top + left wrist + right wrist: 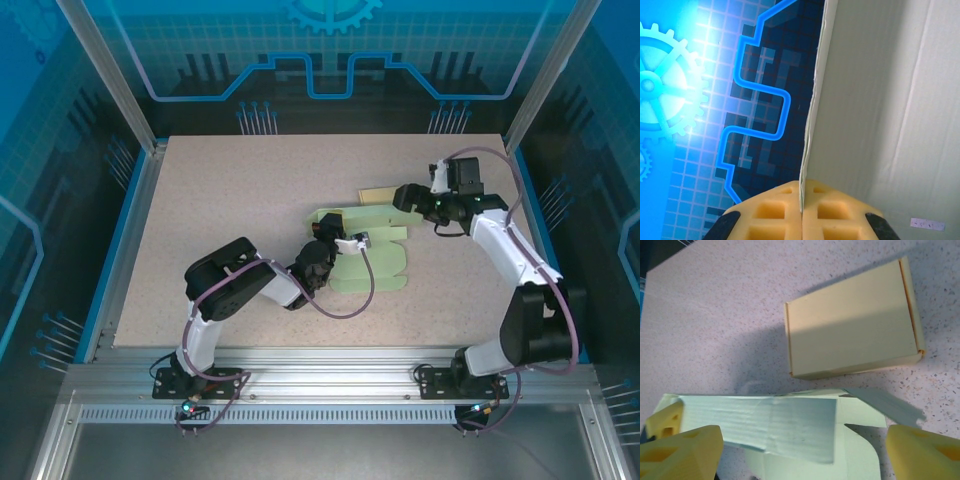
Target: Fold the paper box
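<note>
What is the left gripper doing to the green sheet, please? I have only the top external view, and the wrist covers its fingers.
Observer: The left wrist view shows the left gripper shut on the edge of a raised panel of the paper box.
Operator: Thank you. Is the right gripper holding anything?
Observer: No. In its wrist view the right gripper is open, jaws wide apart above the flat part of the paper box.
Operator: And the tan shape beside it?
Observer: A closed tan box, lying flat on the table just beyond the green sheet.
</note>
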